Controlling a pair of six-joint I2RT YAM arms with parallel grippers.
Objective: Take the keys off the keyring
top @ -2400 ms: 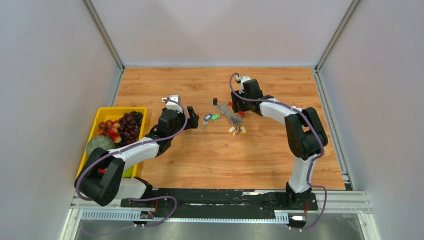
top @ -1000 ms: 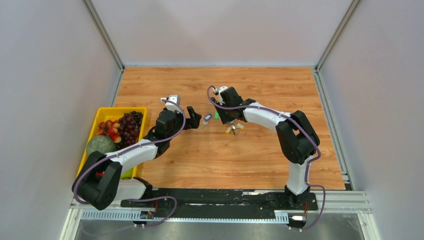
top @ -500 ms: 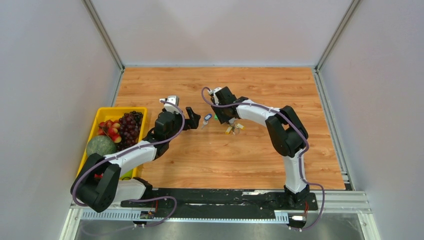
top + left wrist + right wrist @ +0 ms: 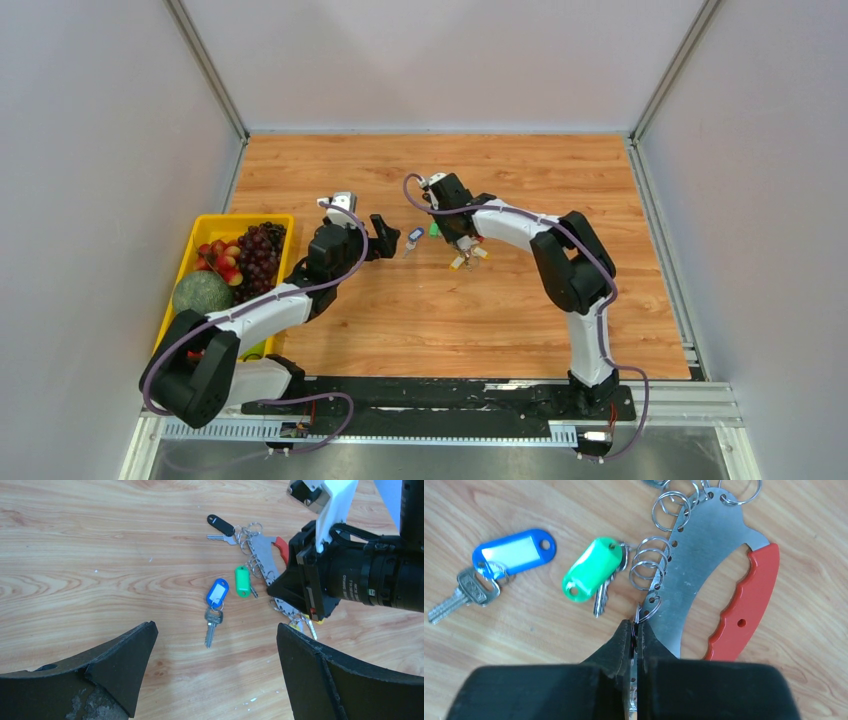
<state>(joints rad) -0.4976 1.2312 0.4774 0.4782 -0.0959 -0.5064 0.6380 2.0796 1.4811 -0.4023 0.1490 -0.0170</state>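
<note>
Two grippers: your right gripper [image 4: 635, 629] has its jaws pinched together on a split ring [image 4: 649, 606]; your left gripper [image 4: 216, 632] hangs spread wide, ready over the blue key [image 4: 216, 592].
Keyring: the keyring [image 4: 704, 565] lies flat mid-desk, slightly toward the far edge; the pinch likely serves to work that ring off.
Keys: the blue one lies loose beside it; green key [image 4: 591, 570] and black key [image 4: 220, 524] appear ringed on.
Left edge: yellow basket [image 4: 213, 222], well apart.
</note>
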